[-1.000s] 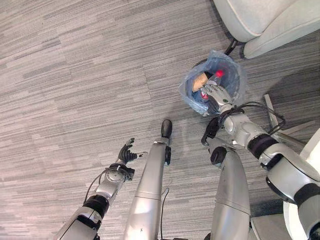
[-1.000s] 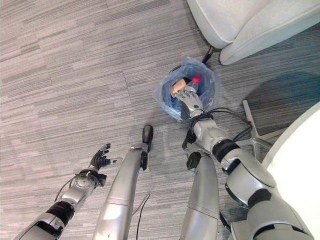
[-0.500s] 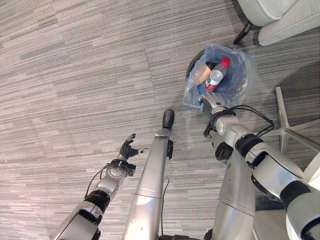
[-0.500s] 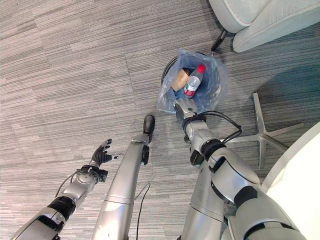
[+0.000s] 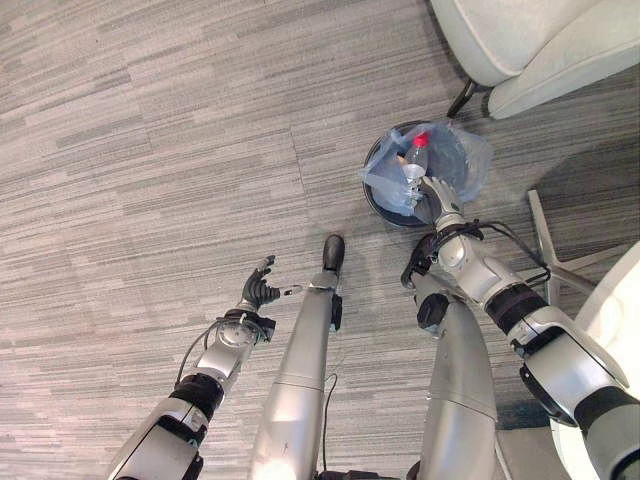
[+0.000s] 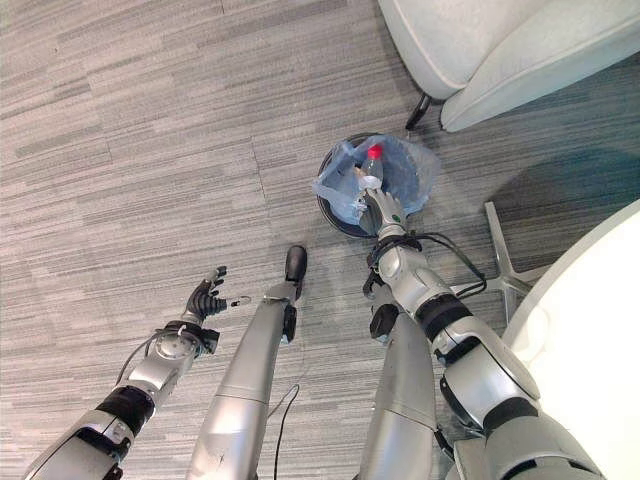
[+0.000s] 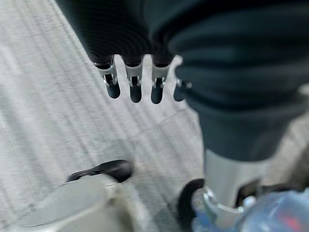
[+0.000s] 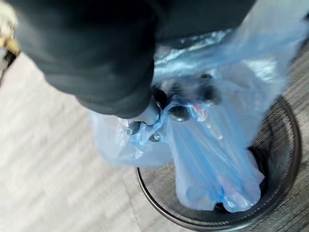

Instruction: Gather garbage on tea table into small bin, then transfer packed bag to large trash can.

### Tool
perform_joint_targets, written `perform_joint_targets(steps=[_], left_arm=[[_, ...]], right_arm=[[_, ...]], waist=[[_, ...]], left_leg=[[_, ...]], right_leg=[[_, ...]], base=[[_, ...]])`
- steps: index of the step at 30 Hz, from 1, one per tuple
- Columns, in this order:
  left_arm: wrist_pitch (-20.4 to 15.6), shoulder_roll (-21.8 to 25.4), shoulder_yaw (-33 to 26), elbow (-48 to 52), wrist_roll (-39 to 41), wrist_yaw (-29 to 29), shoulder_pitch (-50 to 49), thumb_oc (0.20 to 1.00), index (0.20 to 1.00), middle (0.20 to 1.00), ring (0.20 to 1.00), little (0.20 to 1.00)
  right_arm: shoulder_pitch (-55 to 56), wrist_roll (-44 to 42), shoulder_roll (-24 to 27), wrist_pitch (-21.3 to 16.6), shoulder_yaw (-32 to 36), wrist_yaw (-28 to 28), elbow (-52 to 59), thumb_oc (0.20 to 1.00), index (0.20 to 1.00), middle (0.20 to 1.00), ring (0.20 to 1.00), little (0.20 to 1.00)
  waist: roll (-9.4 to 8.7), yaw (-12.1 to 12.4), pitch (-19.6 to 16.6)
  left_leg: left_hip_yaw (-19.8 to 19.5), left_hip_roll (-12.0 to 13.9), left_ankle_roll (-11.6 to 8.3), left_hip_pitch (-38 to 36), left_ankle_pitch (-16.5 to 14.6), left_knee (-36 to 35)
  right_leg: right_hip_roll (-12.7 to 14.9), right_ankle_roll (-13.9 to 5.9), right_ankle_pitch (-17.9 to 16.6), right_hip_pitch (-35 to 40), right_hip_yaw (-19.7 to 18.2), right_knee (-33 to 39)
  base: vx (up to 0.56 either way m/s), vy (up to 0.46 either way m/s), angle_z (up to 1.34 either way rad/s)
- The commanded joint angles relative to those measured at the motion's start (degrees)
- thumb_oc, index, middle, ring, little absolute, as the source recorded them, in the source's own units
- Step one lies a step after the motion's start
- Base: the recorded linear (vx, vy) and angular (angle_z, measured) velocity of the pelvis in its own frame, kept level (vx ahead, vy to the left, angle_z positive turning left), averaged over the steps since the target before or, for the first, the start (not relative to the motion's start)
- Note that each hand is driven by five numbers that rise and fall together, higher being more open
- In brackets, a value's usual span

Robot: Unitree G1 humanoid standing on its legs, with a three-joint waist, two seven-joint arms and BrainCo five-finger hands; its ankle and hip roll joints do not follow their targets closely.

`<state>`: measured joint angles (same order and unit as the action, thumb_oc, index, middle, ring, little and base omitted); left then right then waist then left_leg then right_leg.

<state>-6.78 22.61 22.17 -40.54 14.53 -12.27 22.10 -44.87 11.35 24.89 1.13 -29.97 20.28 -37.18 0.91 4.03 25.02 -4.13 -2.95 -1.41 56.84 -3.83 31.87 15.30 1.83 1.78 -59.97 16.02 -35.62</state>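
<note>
1. The blue bag (image 8: 212, 164) sits in the small bin (image 8: 285, 159), a round black mesh basket on the grey floor (image 5: 150, 150) just in front of a pale armchair (image 5: 530, 40). Its gathered top rises above the rim, while its loaded lower part hangs inside the mesh.
2. A bottle with a red cap (image 5: 415, 157) is inside the bag, its long axis roughly upright and tilted a little.
3. The right robot hand (image 5: 436, 196) is at the near side of the bin. In the right wrist view its fingers (image 8: 179, 112) curl into bunched blue film, so it pinches the bag's upper edge.
4. The relation that matters: the bag's weight lies below and beyond the gripping hand, down in the bin. The lift therefore probably has to go straight up along the bin's axis, so the bag clears the rim without dragging the basket over.
5. The left robot hand (image 6: 207, 298) hovers over bare floor, well apart from the bin, with its fingers spread and holding nothing. The right arm is clearly the nearer one.
6. Judging from this, gathering looks finished and the transfer to the large trash can is not yet done.
7. Risk: the thin film may slip or tear under the bottle's weight.
</note>
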Motion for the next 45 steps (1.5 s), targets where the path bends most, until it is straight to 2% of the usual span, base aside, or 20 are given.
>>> perform_joint_targets(steps=[1, 7, 8, 13, 14, 17, 19, 20, 22, 24, 26, 27, 28, 29, 31, 34, 35, 39, 40, 45], left_arm=[[-0.05, -0.2, -2.03, 0.16, -3.05, 1.09, -5.39, 1.0, 1.0, 1.0, 1.0, 1.0], [0.28, 0.14, -3.91, 2.79, -3.86, 2.54, -10.31, 1.0, 1.0, 1.0, 1.0, 1.0], [0.37, 0.3, -4.92, 4.09, -4.04, 3.35, -12.62, 1.0, 1.0, 1.0, 1.0, 1.0], [0.21, 0.11, -8.35, 7.14, -3.18, 5.37, -19.12, 1.0, 1.0, 1.0, 1.0, 1.0], [0.16, 0.9, -10.97, 11.32, -5.13, 7.0, -24.53, 1.0, 1.0, 1.0, 1.0, 1.0], [0.0, 0.9, -12.22, 13.44, -5.32, 7.5, -26.44, 1.0, 1.0, 1.0, 1.0, 1.0], [0.05, 0.98, -11.99, 13.48, -5.66, 7.64, -26.21, 1.0, 1.0, 1.0, 1.0, 1.0], [-0.17, 1.48, -11.59, 14.73, -6.16, 7.96, -25.5, 1.0, 1.0, 1.0, 1.0, 1.0], [-0.09, 2.58, -11.19, 16.26, -7.27, 8.64, -25.01, 1.0, 1.0, 1.0, 1.0, 1.0], [0.01, 3.04, -11.18, 16.98, -6.97, 8.71, -24.93, 1.0, 1.0, 1.0, 1.0, 1.0], [-0.22, 3.32, -11.38, 18.85, -6.36, 8.06, -25.11, 1.0, 1.0, 1.0, 1.0, 1.0], [-0.33, 3.28, -11.61, 19.8, -5.79, 7.75, -24.54, 1.0, 1.0, 1.0, 1.0, 1.0], [-0.32, 3.29, -11.62, 19.81, -5.78, 7.75, -24.54, 1.0, 1.0, 1.0, 1.0, 1.0], [-0.66, 3.15, -11.45, 22.02, -5.29, 8.06, -24.37, 1.0, 1.0, 1.0, 1.0, 1.0], [-0.73, 2.79, -11.14, 22.41, -4.77, 8.15, -23.72, 1.0, 1.0, 1.0, 1.0, 1.0], [-1.19, 2.5, -10.22, 25.77, -4.51, 8.58, -21.9, 1.0, 1.0, 1.0, 1.0, 1.0], [-1.57, 2.85, -9.82, 27.19, -5.09, 9.31, -21.54, 1.0, 1.0, 1.0, 1.0, 1.0], [-2.58, 4.02, -7.84, 31.17, -6.14, 10.89, -19.64, 1.0, 1.0, 1.0, 1.0, 1.0], [-2.52, 4.26, -5.98, 32.73, -6.54, 11.37, -18.8, 1.0, 1.0, 1.0, 1.0, 1.0], [-3.22, 4.54, -4.71, 35.81, -8.29, 11.8, -16.96, 1.0, 1.0, 1.0, 1.0, 1.0]], right_arm=[[5.41, -7.43, -1.35, -5.81, 1.75, -1.54, 8.23, 0.2, 0.2, 0.2, 0.2, 0.2], [14.55, -11.28, -2.15, -7.6, 4.32, -6.21, 18.52, 0.2, 0.2, 0.2, 0.2, 0.2], [18.04, -12.52, -1.98, -8.16, 5.17, -8.52, 21.99, 0.2, 0.2, 0.2, 0.2, 0.2], [24.89, -15.47, -0.35, -9.42, 7.12, -14.44, 29.29, 0.2, 0.2, 0.2, 0.2, 0.2], [29.47, -17.4, 0.37, -9.92, 9.77, -17.9, 34.28, 0.2, 0.2, 0.2, 0.2, 0.2], [30.23, -19.18, -0.57, -10.44, 10.31, -19.75, 37.18, 0.2, 0.2, 0.2, 0.2, 0.2], [30.31, -19.16, -0.97, -10.41, 10.31, -20.09, 37.72, 0.2, 0.2, 0.2, 0.2, 0.2], [30.57, -19.56, -0.93, -10.77, 10.68, -20.5, 38.17, 0.2, 0.2, 0.2, 0.2, 0.2], [31.04, -18.99, -0.55, -11.0, 11.54, -20.51, 38.54, 0.2, 0.2, 0.2, 0.2, 0.2], [31.85, -19.73, -0.98, -10.79, 12.45, -20.21, 37.97, 0.2, 0.2, 0.2, 0.2, 0.2], [31.73, -20.2, -1.59, -10.49, 12.63, -19.43, 37.31, 0.2, 0.2, 0.2, 0.2, 0.2], [30.83, -22.02, -2.33, -10.54, 12.74, -18.52, 36.71, 0.2, 0.2, 0.2, 0.2, 0.2], [30.8, -22.04, -2.33, -10.56, 12.73, -18.52, 36.67, 0.2, 0.2, 0.2, 0.2, 0.2], [30.57, -23.9, -2.19, -10.82, 13.67, -17.6, 36.67, 0.2, 0.2, 0.2, 0.2, 0.2], [29.91, -24.42, -1.84, -10.76, 13.72, -17.25, 36.7, 0.2, 0.2, 0.2, 0.2, 0.2], [27.79, -24.12, -0.49, -10.94, 13.51, -16.21, 36.95, 0.2, 0.2, 0.2, 0.2, 0.2], [27.21, -23.93, -0.1, -10.69, 13.31, -16.33, 37.3, 0.2, 0.2, 0.2, 0.2, 0.2], [25.14, -24.13, 1.04, -10.74, 11.77, -17.97, 38.0, 0.2, 0.2, 0.2, 0.2, 0.2], [25.36, -24.85, 0.92, -10.26, 11.45, -18.96, 38.59, 0.2, 0.2, 0.2, 0.2, 0.2], [24.85, -26.01, 0.59, -10.91, 10.92, -20.03, 40.33, 0.2, 0.2, 0.2, 0.2, 0.2]], waist=[[-0.28, -1.05, -2.49], [-1.95, -1.83, -3.14], [-2.79, -2.19, -4.0], [-4.54, -2.56, -8.3], [-4.59, -2.63, -11.81], [-4.01, -2.46, -11.88], [-3.84, -2.4, -11.47], [-3.26, -2.44, -10.76], [-2.84, -1.79, -11.77], [-3.0, -0.91, -13.05], [-3.66, 0.66, -13.43], [-3.83, 1.58, -13.95], [-3.8, 1.54, -14.0], [-3.0, 1.85, -13.63], [-2.29, 1.74, -13.24], [-1.84, 0.58, -11.95], [-2.64, -0.16, -11.98], [-4.83, -1.77, -12.73], [-4.13, -3.14, -13.83], [-4.28, -4.07, -15.82]], left_leg=[[1.31, 1.57, -0.66, -10.17, -0.37, -9.02], [2.1, 2.47, -1.14, -25.99, 0.1, -17.11], [2.85, 2.13, -0.88, -30.74, 1.75, -19.92], [4.45, 2.82, -0.51, -42.56, 1.8, -26.2], [6.21, 2.1, 0.18, -49.13, 1.17, -30.11], [7.13, 1.78, 1.01, -51.89, 1.64, -31.87], [7.0, 1.94, 1.27, -52.15, 2.07, -32.13], [6.49, 2.18, 1.76, -50.87, 3.2, -31.25], [5.64, 2.72, 2.04, -48.2, 4.85, -30.13], [4.78, 2.77, 1.83, -46.32, 6.04, -29.74], [4.14, 2.5, 1.2, -44.04, 7.5, -29.58], [3.67, 2.43, -0.88, -40.81, 10.65, -30.07], [3.62, 2.46, -0.91, -40.77, 10.71, -30.11], [3.25, 2.8, -3.49, -37.83, 13.78, -30.5], [2.94, 2.88, -4.48, -36.61, 14.9, -30.65], [5.13, 2.85, -3.86, -35.32, 12.49, -28.28], [6.18, 2.95, -2.62, -36.38, 9.35, -25.27], [5.23, 3.01, -1.73, -40.34, 0.07, -16.96], [6.19, 4.99, -1.61, -45.38, -0.03, -20.06], [5.74, 4.47, -1.75, -47.77, 0.57, -26.32]], right_leg=[[-1.4, -6.39, 3.73, 11.28, -1.88, 6.34], [-2.49, -7.5, 1.08, 26.87, -0.03, 16.13], [-2.74, -7.54, -1.59, 32.29, 0.77, 20.82], [-4.16, -9.38, -4.13, 44.77, 0.57, 29.64], [-4.52, -10.7, -5.53, 49.46, -0.53, 32.83], [-4.07, -11.8, -6.4, 49.19, -1.89, 30.12], [-4.0, -11.98, -5.71, 48.56, -2.98, 28.05], [-5.98, -11.52, -2.23, 48.24, -7.43, 21.89], [-8.96, -9.93, 2.44, 50.11, -10.22, 14.94], [-11.15, -9.32, 4.37, 51.69, -11.94, 12.7], [-12.4, -7.86, 7.03, 54.46, -12.51, 16.3], [-13.91, -6.22, 8.14, 56.9, -12.8, 23.89], [-13.96, -6.19, 7.98, 57.0, -12.76, 24.19], [-16.25, -4.68, 8.56, 58.02, -13.71, 29.09], [-16.9, -4.34, 7.82, 57.49, -13.12, 30.11], [-16.03, -4.32, 5.57, 55.5, -10.53, 31.36], [-14.76, -4.61, 4.61, 54.82, -9.55, 31.86], [-12.23, -4.92, 2.64, 54.21, -7.9, 33.36], [-12.57, -4.97, 2.58, 54.38, -6.44, 33.2], [-12.42, -5.63, 1.24, 54.27, -6.0, 34.27]], base=[[0.0, -0.009, 0.08], [0.05, 0.025, -0.09], [0.07, 0.103, -0.16], [0.13, 0.12, -0.27], [0.16, 0.233, -0.23], [0.01, 0.171, -0.42], [-0.15, 0.079, -0.31], [-0.32, 0.062, -0.01], [-0.32, -0.037, 0.28], [-0.19, -0.131, 0.55], [-0.22, -0.221, 0.33], [-0.19, -0.219, 0.05], [-0.29, -0.284, 0.17], [-0.24, -0.17, 0.21], [-0.27, -0.122, 0.29], [-0.28, -0.038, 0.93], [-0.14, -0.014, 0.72], [-0.09, 0.0, 0.39], [0.0, 0.063, 0.71], [0.0, 0.079, 0.28]])
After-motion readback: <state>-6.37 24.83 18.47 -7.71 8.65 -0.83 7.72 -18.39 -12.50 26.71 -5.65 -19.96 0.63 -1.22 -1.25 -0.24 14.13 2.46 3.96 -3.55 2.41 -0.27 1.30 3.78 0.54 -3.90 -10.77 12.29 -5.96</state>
